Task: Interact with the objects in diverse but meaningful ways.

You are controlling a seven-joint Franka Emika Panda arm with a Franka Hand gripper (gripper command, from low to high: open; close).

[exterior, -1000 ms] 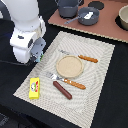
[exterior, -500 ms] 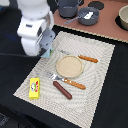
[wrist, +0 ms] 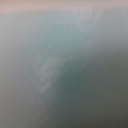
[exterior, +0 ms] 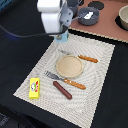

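My gripper (exterior: 63, 34) hangs over the far corner of the woven placemat (exterior: 100, 85), on the exterior view's left. A pale blue block (exterior: 63, 36) shows at its tip, and the gripper looks shut on it. The fingers themselves are hard to make out. A yellow box (exterior: 34, 88) with a red-green label lies on the mat's near corner. Right beside the box is a dark brown sausage (exterior: 62, 90). The wrist view is only a pale grey-blue blur, with something very close to the lens.
A tan round plate (exterior: 69, 66) sits mid-mat, an orange-handled fork (exterior: 65, 80) on its near side and a knife (exterior: 82, 57) on its far side. At the back stand a grey pan (exterior: 89, 16), a dark disc (exterior: 96, 5) and a bowl (exterior: 123, 17).
The arm has swung from the exterior view's left edge toward the back and right, and now hangs above the mat's far corner. The box, sausage, plate and cutlery have not moved.
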